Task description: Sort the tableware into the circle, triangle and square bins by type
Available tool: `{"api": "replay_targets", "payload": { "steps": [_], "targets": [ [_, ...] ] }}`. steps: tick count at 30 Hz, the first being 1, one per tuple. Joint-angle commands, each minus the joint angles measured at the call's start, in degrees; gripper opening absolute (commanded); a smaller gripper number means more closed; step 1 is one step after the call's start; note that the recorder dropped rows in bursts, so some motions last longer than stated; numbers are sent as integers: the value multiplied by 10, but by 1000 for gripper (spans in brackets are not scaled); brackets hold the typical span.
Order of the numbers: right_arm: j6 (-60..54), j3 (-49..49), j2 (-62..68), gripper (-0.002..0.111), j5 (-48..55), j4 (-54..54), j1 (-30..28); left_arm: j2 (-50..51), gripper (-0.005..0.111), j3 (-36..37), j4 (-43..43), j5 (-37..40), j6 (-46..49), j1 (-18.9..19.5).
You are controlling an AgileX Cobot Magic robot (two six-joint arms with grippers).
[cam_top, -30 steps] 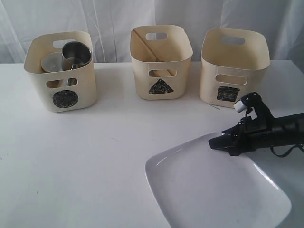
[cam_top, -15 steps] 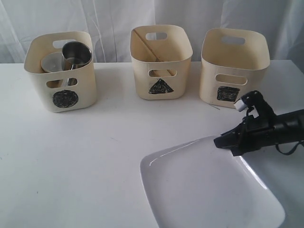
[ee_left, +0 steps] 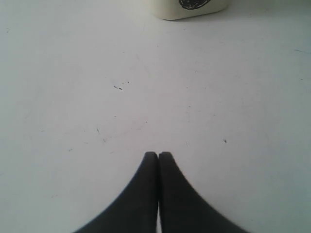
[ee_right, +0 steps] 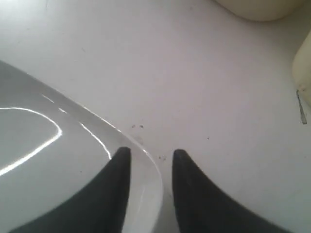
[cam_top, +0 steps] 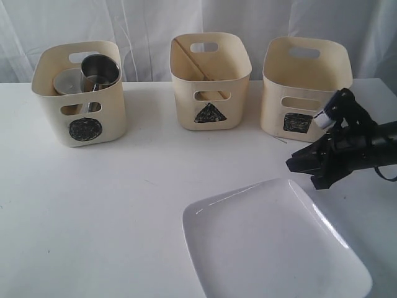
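right claw (cam_top: 293, 165) released: fingers clearly apart in the right wrist view (ee_right: 150, 156), nothing clamped between them

white square plate (cam_top: 273, 242) lies flat on the counter (cam_top: 142, 205), front right, well apart from all three bins. right claw sits just off the plate's far right corner; in the wrist view one fingertip (ee_right: 121, 158) is over the plate rim (ee_right: 146, 160), the other over bare counter. contact with the rim: cannot tell

left claw (ee_left: 158, 155) clenched, fingers pressed together, holding nothing, over bare counter. base of the circle bin (ee_left: 189, 6) is just visible ahead of it. left claw doesn't show in the exterior view

bins in a row at the back of the counter:
- circle bin (cam_top: 80, 118), left: steel mug (cam_top: 100, 69) on top, second steel vessel (cam_top: 67, 82) beside it
- triangle bin (cam_top: 211, 93), middle: wooden chopstick (cam_top: 189, 59) leaning diagonally inside
- square bin (cam_top: 307, 93), right: contents not visible from this angle; right claw is near its front
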Motion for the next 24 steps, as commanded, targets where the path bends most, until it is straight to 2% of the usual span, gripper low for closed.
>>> {"api": "replay_targets", "payload": {
  "steps": [1, 9, 11, 17, 20, 24],
  "targets": [
    [17, 1, 13, 47, -54, 4, 0, -2, 0, 3, -5, 4, -4, 2],
    [-24, 1, 104, 48, 18, 4, 0, -2, 0, 3, -5, 4, -4, 2],
    [-68, 1, 120, 48, 23, 4, 0, -2, 0, 3, -5, 4, -4, 2],
    [-72, -5, 172, 44, 12, 19, 0, -2, 0, 3, -5, 4, -4, 2],
    [-72, -14, 199, 31, 9, 4, 0, -2, 0, 3, -5, 4, -4, 2],
    [-72, -19, 212, 0, 4, -99, 0, -2, 0, 3, -5, 4, -4, 2]
  ]
}}
